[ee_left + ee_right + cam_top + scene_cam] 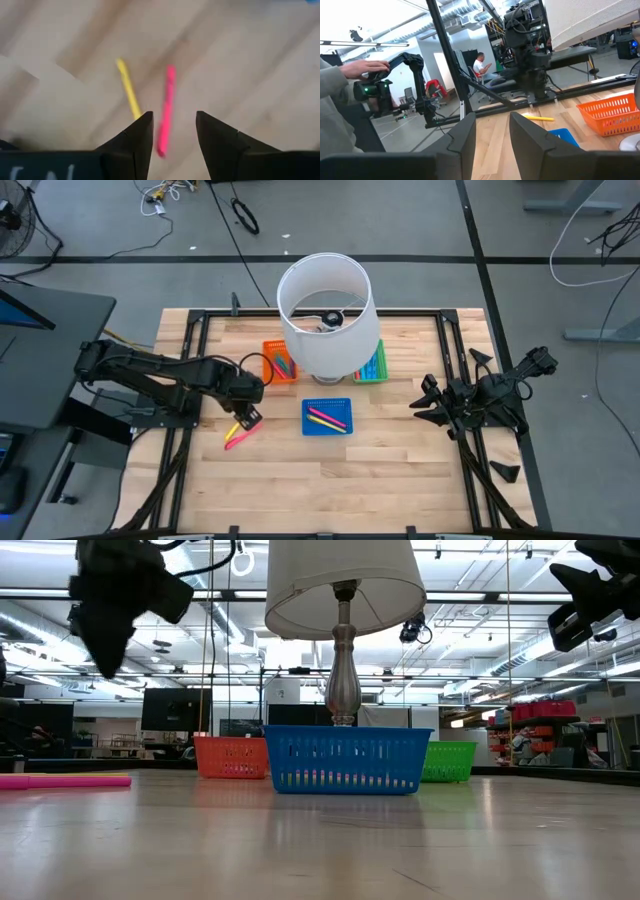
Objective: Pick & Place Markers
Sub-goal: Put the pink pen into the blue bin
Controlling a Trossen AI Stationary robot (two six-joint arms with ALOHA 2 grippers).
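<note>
A pink marker (166,107) and a yellow marker (129,90) lie side by side on the wooden table (400,470), left of the blue tray (327,417). My left gripper (173,125) hangs open above them, pointing down, with the pink marker showing in the gap between its fingers and clear of them. In the high view the left gripper (250,418) stands just above that pair (238,438). More markers lie in the blue tray and in the orange tray (280,362). My right gripper (492,135) waits open at the table's right edge, with nothing between its fingers.
A lamp with a white shade (325,315) stands at the table's far middle and hides part of the green tray (374,366). Bare wood lies in front of the trays. A person's hand and sleeve (350,70) show beyond the table in the right wrist view.
</note>
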